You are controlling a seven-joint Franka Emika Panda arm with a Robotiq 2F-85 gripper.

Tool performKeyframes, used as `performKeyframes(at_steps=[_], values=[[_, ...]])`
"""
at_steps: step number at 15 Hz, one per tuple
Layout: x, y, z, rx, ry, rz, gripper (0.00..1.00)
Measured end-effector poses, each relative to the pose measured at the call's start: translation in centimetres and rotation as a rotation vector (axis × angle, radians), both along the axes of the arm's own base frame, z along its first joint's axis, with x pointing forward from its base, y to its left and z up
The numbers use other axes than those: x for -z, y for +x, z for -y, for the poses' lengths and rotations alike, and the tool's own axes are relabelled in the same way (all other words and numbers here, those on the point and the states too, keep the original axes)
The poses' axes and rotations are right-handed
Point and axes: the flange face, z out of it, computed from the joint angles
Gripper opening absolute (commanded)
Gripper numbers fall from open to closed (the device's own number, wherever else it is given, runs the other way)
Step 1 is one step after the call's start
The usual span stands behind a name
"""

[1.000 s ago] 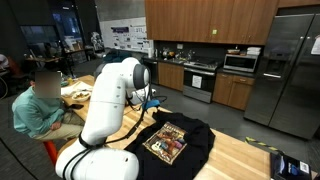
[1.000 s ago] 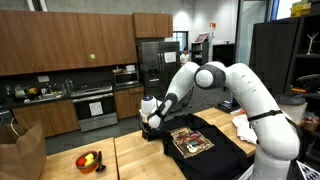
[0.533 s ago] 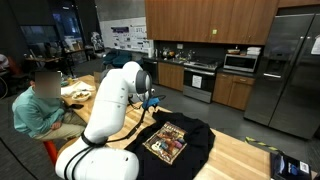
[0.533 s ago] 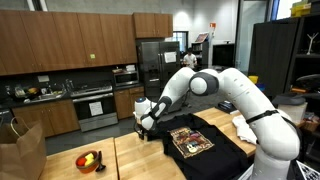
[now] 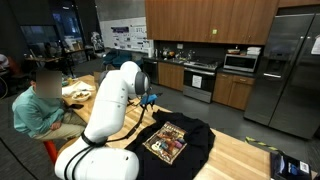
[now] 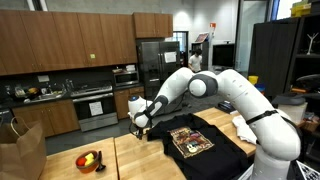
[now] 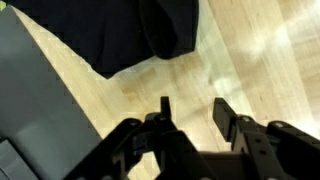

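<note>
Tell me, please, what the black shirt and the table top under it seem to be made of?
The black shirt looks like soft knit fabric, probably cotton: it is matte, lies in loose folds, and carries a printed picture. The table top looks like light wood, perhaps butcher block, with a smooth satin finish: pale grain lines show, and it gives a soft sheen.

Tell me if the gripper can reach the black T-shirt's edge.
Probably yes: the gripper hovers over bare wooden table right beside the black T-shirt, with nothing lying between them.
</note>
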Motion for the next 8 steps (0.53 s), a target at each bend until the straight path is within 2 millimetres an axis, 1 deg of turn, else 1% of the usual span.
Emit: performKeyframes(at_steps=[2,3,4,8], values=[[-0.3,-0.2,0.0,-0.052,-0.055,-0.061,0.94],[-0.5,-0.2,0.2,-0.073,-0.089,-0.091,0.98],[-0.7,-0.2,0.4,-0.091,-0.122,-0.113,1.0],[-1.7,0.2,1.3,-0.144,-0.221,-0.151,1.0]])
